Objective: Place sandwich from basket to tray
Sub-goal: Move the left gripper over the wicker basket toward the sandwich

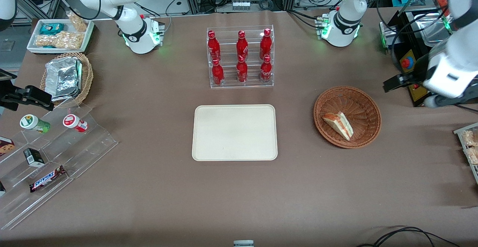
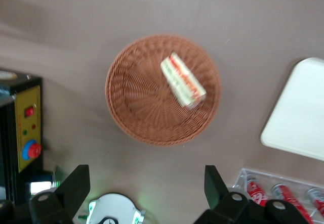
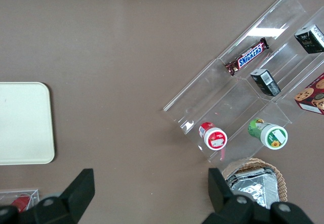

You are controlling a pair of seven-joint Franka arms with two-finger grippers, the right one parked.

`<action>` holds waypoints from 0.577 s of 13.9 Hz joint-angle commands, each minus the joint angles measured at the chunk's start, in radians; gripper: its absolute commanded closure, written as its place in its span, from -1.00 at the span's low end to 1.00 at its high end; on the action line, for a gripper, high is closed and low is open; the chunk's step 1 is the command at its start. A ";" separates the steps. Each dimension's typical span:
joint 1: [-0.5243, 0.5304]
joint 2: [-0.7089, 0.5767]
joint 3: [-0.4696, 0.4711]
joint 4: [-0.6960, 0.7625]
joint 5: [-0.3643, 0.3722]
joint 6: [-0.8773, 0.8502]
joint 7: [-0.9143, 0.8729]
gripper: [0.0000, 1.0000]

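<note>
Six red bottles [image 1: 241, 58], two baskets [image 1: 347, 117].

— What stands on my counter [image 1: 149, 202]?
— Six red bottles [image 1: 241, 56] in a clear rack [image 1: 272, 52]. Toward the parked arm's end, a Snickers bar [image 1: 47, 178] on a clear stepped shelf [image 1: 89, 142], and foil packets [image 1: 63, 78].

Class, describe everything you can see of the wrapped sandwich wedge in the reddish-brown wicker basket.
The triangular white-bread sandwich wedge shows orange-red and green filling layers. It lies on its side inside the round reddish-brown woven wicker basket, in the part nearer the cream rectangular tray, touching only the weave. The left arm's gripper hovers apart above, jaws open, holding nothing.
</note>
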 commanded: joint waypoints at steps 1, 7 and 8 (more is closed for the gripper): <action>-0.006 -0.026 0.002 -0.185 0.014 0.163 -0.137 -1.00; -0.017 0.005 -0.026 -0.425 -0.005 0.534 -0.582 -1.00; -0.017 0.023 -0.038 -0.445 -0.005 0.587 -0.622 -1.00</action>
